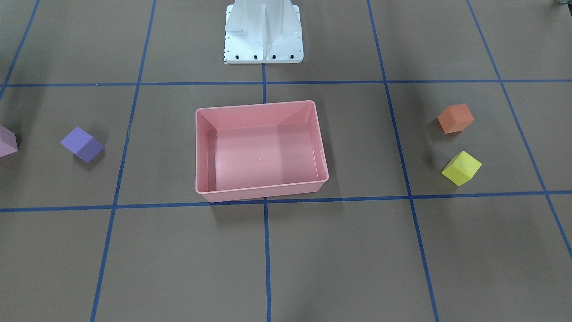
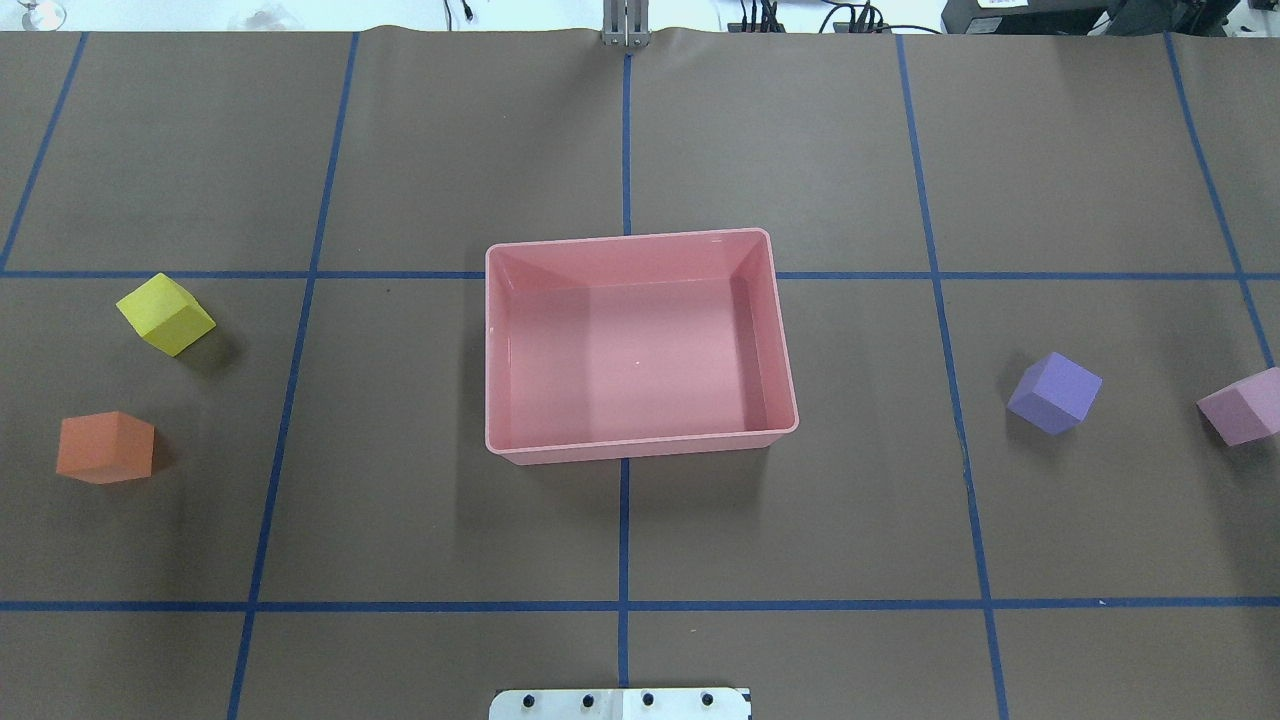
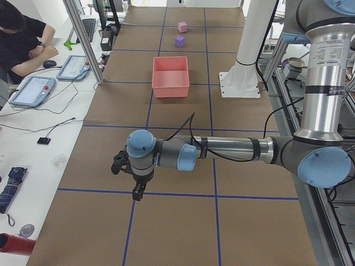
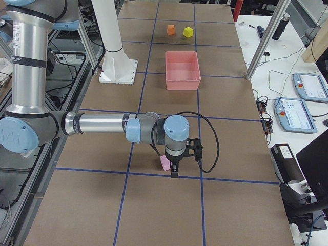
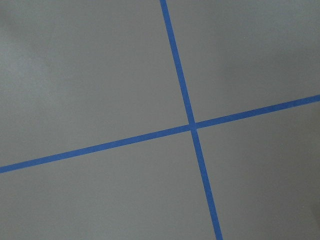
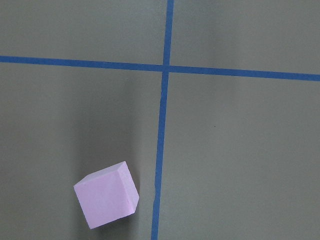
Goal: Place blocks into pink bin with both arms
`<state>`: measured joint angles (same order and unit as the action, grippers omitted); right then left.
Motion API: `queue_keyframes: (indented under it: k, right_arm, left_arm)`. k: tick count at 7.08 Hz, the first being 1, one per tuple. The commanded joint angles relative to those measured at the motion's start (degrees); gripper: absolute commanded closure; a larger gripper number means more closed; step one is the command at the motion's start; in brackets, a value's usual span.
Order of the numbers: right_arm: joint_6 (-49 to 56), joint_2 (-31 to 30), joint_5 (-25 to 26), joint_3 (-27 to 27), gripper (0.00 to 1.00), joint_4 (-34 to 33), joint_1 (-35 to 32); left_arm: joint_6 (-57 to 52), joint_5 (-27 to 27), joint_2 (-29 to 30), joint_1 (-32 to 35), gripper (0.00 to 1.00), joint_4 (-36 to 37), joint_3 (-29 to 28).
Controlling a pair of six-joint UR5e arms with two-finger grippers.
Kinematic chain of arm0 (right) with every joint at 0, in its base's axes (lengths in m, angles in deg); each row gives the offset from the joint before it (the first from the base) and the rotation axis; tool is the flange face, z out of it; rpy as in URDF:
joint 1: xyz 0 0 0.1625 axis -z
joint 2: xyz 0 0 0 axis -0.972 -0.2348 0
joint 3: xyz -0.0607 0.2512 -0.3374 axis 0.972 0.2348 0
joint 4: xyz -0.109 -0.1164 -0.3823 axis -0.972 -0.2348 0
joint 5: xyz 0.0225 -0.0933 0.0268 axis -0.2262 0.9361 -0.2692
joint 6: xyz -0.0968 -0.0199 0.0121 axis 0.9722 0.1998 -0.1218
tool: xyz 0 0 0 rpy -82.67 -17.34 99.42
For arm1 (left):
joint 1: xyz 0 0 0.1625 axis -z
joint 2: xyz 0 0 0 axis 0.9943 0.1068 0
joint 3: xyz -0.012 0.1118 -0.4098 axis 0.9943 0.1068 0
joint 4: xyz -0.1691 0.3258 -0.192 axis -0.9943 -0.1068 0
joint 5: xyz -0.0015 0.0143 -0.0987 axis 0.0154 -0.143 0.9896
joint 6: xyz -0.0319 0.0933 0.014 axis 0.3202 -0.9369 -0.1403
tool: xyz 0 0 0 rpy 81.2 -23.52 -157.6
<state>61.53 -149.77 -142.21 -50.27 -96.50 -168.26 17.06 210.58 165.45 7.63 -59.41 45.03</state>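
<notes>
Brown paper with a blue tape grid covers your desk (image 2: 400,150); a person (image 3: 19,41) sits at the bench beside it. Your pink bin (image 2: 492,350) stands at the desk's centre, opening upward, long axis along the desk's length. The orange block (image 2: 105,447) and yellow block (image 2: 165,314) lie toward the left end, the purple block (image 2: 1053,392) and pale pink block (image 2: 1243,405) toward the right end. For the left gripper (image 3: 137,191) and right gripper (image 4: 174,171), you cannot tell how the jaws stand.

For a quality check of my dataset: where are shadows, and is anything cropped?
Overhead view: the bin throws a soft shadow toward the bottom edge. Front-facing view: the left edge crops the pale pink block. Right wrist view: sharp, no glare.
</notes>
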Motion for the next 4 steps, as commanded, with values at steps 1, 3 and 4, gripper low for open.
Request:
queue_keyframes:
  k: [1, 3, 4]
  right_arm:
    - [0.0, 0.01, 0.03, 0.07, 0.0, 0.0, 0.0]
    - [0.0, 0.01, 0.03, -0.02, 0.0, 0.0, 0.0]
    - [-0.09, -0.07, -0.58, -0.89, 0.0, 0.0, 0.0]
  left_arm:
    - [0.0, -0.03, -0.09, 0.0, 0.0, -0.13, -0.1]
    - [0.09, 0.23, 0.09, 0.0, 0.0, 0.04, 0.24]
    - [0.09, 0.14, 0.0, 0.0, 0.0, -0.04, 1.12]
